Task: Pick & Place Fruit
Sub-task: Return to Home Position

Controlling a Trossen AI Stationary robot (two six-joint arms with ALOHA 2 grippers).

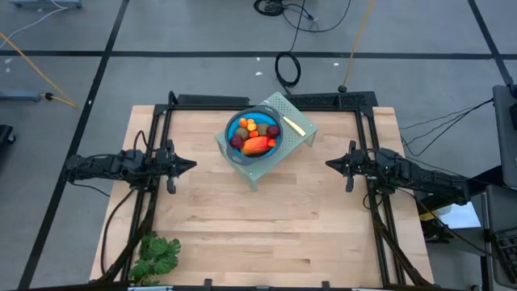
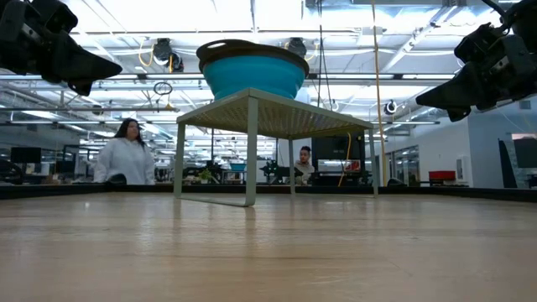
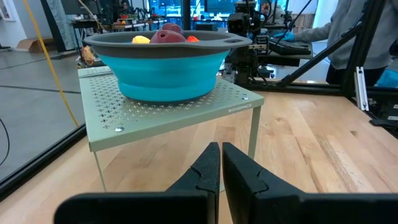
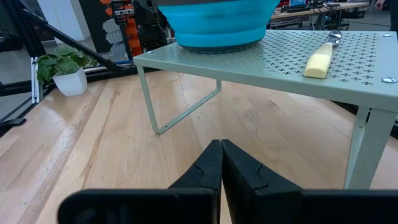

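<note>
Wooden tabletop (image 1: 266, 234) carries a leafy bunch (image 1: 155, 257) at 7 o'clock, by the near edge. Midway, the left claw (image 1: 191, 165) at 9 o'clock and the right claw (image 1: 329, 164) at 3 o'clock are both closed and empty. Farther, on the shelf (image 1: 283, 105), the fruit (image 1: 257, 136) lies in the bowl (image 1: 229, 131): 2 o'clock from the left claw, 10 o'clock from the right, about equally near. Nothing seems left to pick.
</note>
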